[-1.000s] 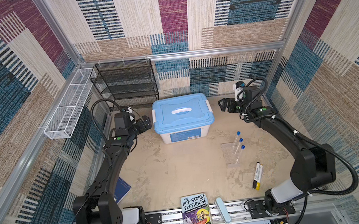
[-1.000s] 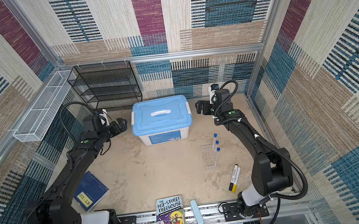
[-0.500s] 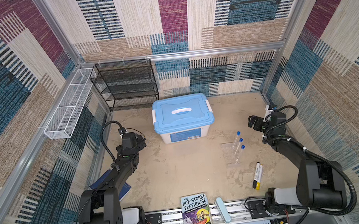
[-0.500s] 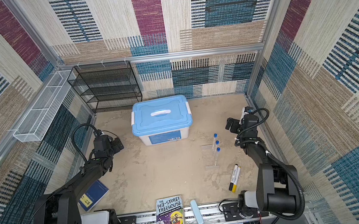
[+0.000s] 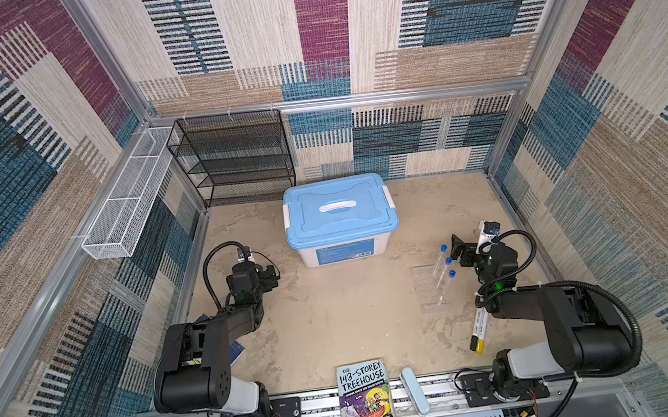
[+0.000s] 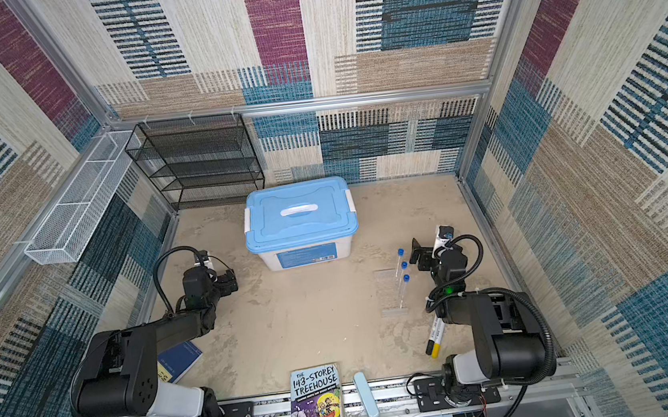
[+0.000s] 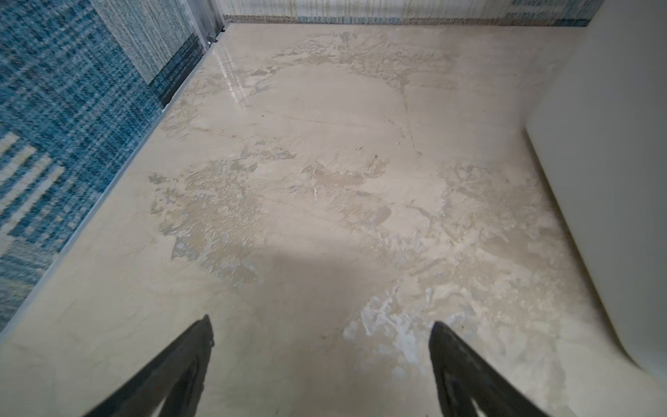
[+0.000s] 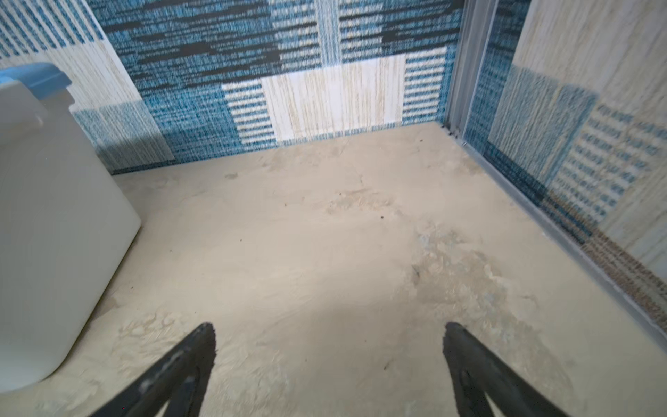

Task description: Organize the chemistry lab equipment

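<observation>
Three blue-capped clear tubes [image 5: 443, 275] are standing in a clear rack [image 5: 424, 288] right of centre, just beside the right gripper [image 8: 330, 326]. It and the left gripper [image 7: 321, 325] are gaping empty. The rack's transparent outline is barely showing.

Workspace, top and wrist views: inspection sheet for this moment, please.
Surface: beige table, scuffed and blotchy.
Job's things: three blue-capped tubes standing in clear rack, right of centre; other equipment not seen.
Clutter: markers, Treehouse book, blue book, pale blue case on the front rail.
Hands: left hand open, empty; right hand open, empty.
Cables: black cable loops at both wrists.
Surroundings: closed blue-lidded box, black mesh shelf, white wire basket, patterned walls.
</observation>
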Available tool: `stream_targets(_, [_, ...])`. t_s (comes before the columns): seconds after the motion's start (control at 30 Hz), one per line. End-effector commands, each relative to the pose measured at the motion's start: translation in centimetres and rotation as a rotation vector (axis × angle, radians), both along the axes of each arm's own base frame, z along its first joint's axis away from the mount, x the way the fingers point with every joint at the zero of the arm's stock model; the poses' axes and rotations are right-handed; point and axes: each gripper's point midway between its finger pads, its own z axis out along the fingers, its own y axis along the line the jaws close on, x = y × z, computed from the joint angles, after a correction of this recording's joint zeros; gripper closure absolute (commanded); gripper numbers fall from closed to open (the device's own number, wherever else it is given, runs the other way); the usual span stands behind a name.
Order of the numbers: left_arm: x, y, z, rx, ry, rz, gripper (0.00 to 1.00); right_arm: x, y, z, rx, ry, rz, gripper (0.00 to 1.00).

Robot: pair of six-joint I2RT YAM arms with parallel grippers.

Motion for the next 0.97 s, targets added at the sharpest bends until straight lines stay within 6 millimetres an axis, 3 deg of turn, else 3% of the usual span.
stream_targets(0.0, [1.5, -2.0, 2.1, -0.007, -0.134, -0.132, 0.04, 0.6, 0.4, 3.0, -0.046, -0.127, 0.008, 0.01])
stream_targets(0.17, [1.6, -2.8, 2.0, -0.015, -0.128, -0.187, 0.02, -0.6, 2.0, 2.4, -0.094, -0.176, 0.062, 0.01])
stream_targets(0.93, [1.6, -3.3, 2.0, -0.06, -0.128, -0.247, 0.01, -0.2, 2.5, 2.3, -0.102, -0.166, 0.09, 0.01])
